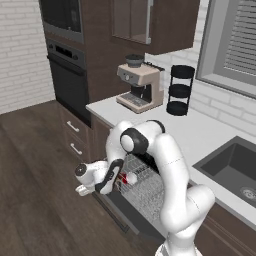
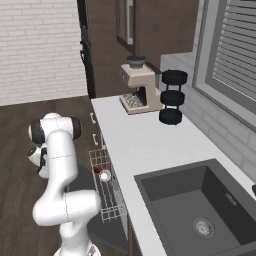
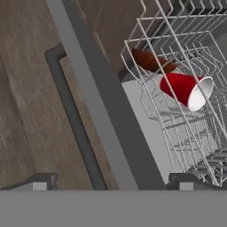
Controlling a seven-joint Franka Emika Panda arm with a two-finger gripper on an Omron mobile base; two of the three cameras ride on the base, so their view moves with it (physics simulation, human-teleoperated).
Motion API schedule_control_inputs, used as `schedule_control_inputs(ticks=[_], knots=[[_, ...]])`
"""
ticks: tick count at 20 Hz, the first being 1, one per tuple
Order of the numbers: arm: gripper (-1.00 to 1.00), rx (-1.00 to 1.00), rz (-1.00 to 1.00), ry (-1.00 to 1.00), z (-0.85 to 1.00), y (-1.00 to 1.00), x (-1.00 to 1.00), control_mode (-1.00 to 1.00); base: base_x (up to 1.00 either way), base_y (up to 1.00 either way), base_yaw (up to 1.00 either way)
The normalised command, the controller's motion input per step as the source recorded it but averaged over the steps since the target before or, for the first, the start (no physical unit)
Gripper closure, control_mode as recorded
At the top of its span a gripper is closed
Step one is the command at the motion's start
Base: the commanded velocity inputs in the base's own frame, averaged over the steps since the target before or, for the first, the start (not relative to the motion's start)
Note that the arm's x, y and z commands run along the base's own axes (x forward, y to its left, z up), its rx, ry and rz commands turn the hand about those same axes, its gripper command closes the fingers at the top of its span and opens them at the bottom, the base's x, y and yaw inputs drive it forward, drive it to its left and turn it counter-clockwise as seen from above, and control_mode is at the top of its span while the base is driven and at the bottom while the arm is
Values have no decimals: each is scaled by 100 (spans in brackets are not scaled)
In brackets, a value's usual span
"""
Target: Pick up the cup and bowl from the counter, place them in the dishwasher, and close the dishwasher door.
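In the left base view the arm bends low in front of the open dishwasher [image 1: 142, 192], and the gripper [image 1: 111, 186] hangs at the rack's [image 1: 145, 187] near left corner; the hand hides its fingertips, so how far apart the jaws stand cannot be told here. Behind the hand only a red sliver and the white mouth of the cup [image 1: 127, 177] show in the rack, and the bowl cannot be made out. The counter [image 1: 210, 137] runs right past a coffee machine [image 1: 140, 86] and a black stand [image 1: 180, 90] to the sink [image 1: 235, 170], which the frame cuts off. In the right base view the arm's upper link covers the hand, so the gripper is hard to make out; the rack [image 2: 107, 187] sticks out left of the counter [image 2: 145, 145], and the cup [image 2: 104, 175] lies in it with a dark red edge of the bowl [image 2: 97, 170] just beside it. In the hand view the cup [image 3: 184, 88] lies on its side in the rack [image 3: 186, 119], long axis slanting, white mouth to the lower right, base to the upper left. The bowl [image 3: 153, 62] leans tilted on the wires just beyond it, partly masked by them. The door [image 3: 106, 115] runs diagonally across, cut off at both ends. The two fingertips [image 3: 40, 181] sit wide apart, holding nothing.
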Motion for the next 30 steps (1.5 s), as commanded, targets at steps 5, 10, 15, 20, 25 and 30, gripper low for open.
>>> schedule_control_inputs(ticks=[5,10,15,20,25,30], knots=[[-100,-6,-12,0,-22,41,0,-100,0,0,0],[-100,-16,-4,0,-26,52,0,-100,0,0,0],[-100,-17,0,0,-55,15,2,-100,0,0,0],[-100,-10,0,0,-60,-18,2,-100,0,0,0],[-100,-5,0,0,-61,-45,4,-100,0,0,0],[-100,-9,0,0,-69,-49,28,-100,0,0,0]])
